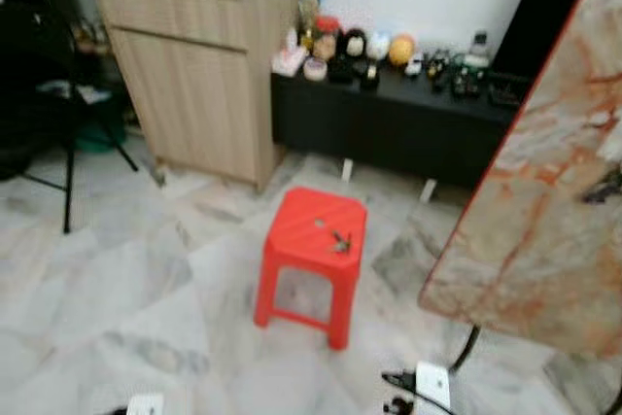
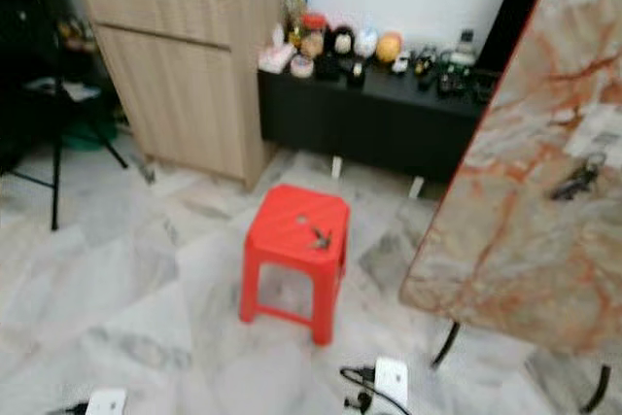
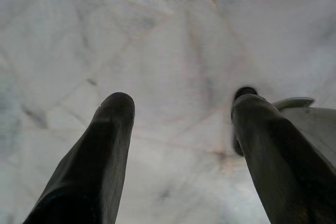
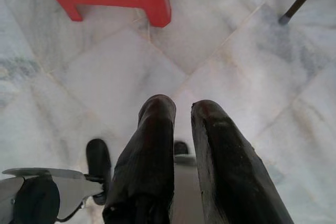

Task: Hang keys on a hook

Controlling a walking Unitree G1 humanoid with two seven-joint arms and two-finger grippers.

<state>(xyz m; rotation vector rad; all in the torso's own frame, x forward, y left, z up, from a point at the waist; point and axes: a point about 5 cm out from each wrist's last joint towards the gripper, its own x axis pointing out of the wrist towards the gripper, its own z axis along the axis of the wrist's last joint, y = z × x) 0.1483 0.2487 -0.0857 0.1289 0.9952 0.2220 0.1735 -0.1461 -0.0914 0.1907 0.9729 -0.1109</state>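
Both pincers were pointed down at the grey-veined white marble floor: the left gripper was seen with its two black fingers spread wide apart, the right gripper with its fingers nearly closed together and nothing between them. A small dark bunch of keys was seen lying on the seat of a red plastic stool, near its right edge. Behind the stool, a low black bench crowded with small figurines was set beside a light wooden cabinet. A tilted marble-patterned tabletop with orange veins was seen at the right.
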